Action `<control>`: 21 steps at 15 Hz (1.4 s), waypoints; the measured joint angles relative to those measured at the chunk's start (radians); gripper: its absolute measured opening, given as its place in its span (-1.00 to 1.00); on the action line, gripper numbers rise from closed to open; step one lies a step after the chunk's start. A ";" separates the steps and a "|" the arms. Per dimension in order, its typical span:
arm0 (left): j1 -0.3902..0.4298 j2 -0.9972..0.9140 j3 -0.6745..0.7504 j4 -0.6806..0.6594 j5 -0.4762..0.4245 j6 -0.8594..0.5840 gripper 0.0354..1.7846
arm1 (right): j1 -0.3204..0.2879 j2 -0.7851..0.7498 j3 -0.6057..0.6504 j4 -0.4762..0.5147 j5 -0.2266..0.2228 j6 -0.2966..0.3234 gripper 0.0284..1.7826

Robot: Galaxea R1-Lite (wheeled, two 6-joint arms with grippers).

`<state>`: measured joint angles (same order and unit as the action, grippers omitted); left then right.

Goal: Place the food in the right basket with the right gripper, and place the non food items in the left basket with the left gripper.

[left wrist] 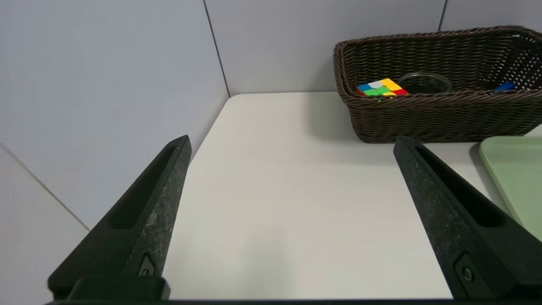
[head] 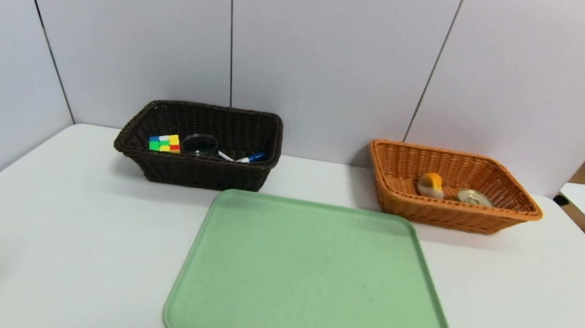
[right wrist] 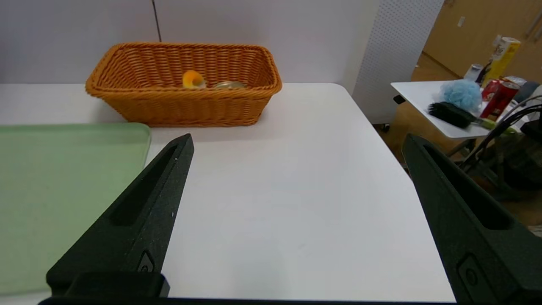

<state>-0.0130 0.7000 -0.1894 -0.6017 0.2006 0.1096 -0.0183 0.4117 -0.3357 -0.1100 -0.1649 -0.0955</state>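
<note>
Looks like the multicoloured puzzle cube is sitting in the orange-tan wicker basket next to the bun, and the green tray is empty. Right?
Not quite: the multicoloured puzzle cube sits in the dark brown wicker basket, as the head view shows. The green tray is indeed empty.

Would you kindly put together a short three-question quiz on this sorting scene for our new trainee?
1. True or false: the green tray has nothing on it.
2. Which basket holds the puzzle cube? A) the dark brown basket B) the orange-tan basket
3. Fill in: beside the bun lies a tin ____.

Key
1. True. Everything is already sorted; the left claw and the right claw are both open over bare table.
2. A, alongside the glass cup and the blue-capped marker.
3. can
</note>
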 joint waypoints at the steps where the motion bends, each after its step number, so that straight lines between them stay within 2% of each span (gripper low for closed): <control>1: 0.004 -0.037 0.027 0.000 -0.001 -0.015 0.89 | 0.006 -0.065 0.000 0.073 0.025 -0.002 0.90; 4: 0.015 -0.158 0.102 0.007 -0.014 -0.023 0.89 | 0.020 -0.228 -0.008 0.263 0.088 -0.017 0.90; 7: 0.018 -0.304 0.147 0.084 -0.062 -0.024 0.89 | 0.021 -0.331 0.004 0.344 0.141 -0.040 0.90; 10: 0.015 -0.486 0.159 0.251 -0.078 -0.024 0.89 | 0.021 -0.382 0.011 0.381 0.163 -0.071 0.90; 12: 0.014 -0.599 0.173 0.347 -0.084 -0.027 0.89 | 0.021 -0.399 0.023 0.383 0.203 -0.081 0.90; 14: 0.012 -0.658 0.185 0.401 -0.091 -0.044 0.89 | 0.021 -0.407 0.047 0.372 0.221 -0.090 0.90; 16: 0.011 -0.684 0.189 0.414 -0.106 -0.037 0.89 | 0.021 -0.411 0.085 0.345 0.219 -0.104 0.90; 21: 0.011 -0.700 0.189 0.419 -0.178 0.019 0.89 | 0.021 -0.412 0.232 0.188 0.181 -0.109 0.90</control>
<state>-0.0017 0.0000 0.0000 -0.1832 0.0226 0.1289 0.0028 -0.0004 -0.1038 0.0779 0.0164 -0.2049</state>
